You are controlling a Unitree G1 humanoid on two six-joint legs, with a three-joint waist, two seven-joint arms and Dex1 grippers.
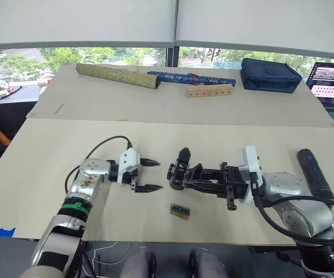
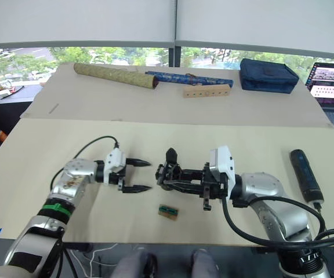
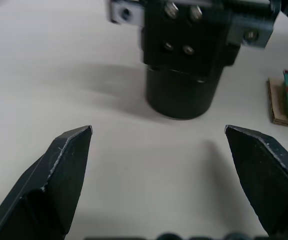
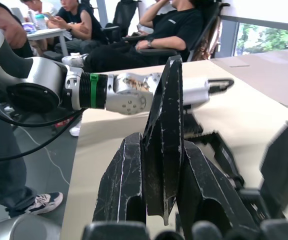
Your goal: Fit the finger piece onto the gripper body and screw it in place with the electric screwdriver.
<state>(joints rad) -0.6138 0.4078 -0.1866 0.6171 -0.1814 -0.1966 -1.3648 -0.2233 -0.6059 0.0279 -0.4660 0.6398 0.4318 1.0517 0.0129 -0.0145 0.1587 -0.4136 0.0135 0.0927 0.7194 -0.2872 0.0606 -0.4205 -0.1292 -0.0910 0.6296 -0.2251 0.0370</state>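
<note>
1. Wooden block with a green top [image 1: 180, 211]: you are looking at it lying nearest the table's front edge [image 1: 173, 240], apart from both arms, with bare table showing all round it.

2. Left gripper [image 1: 150, 175]: you are holding it just above the table, fingers spread wide and gripping nothing. Its tips are pointing at the gripper body with a small gap between; in the left wrist view the round base is standing just beyond the two open fingers [image 3: 64, 170].

3. Gripper body [image 1: 197, 175]: it is sitting mid-table between your two arms, its upright pointed finger rising at the left end.

4. Right gripper [image 4: 161, 165]: you are keeping its fingers closed on the finger piece [image 4: 165, 130], a black wedge standing tip-up between them in the right wrist view. In the head views this hand is lying right against the gripper body; you cannot tell whether they are touching.

5. Electric screwdriver [image 1: 313, 172]: it is lying flat by the table's right edge, beside the right forearm, untouched.

6. Far strip: a gold rolled tube [image 1: 118, 76], a blue rolled tube [image 1: 190, 77], a drilled wooden bar [image 1: 209, 90] and a dark blue pouch [image 1: 269, 75] are lining the back, well apart from the work area, leaving a wide bare band of table between.
</note>
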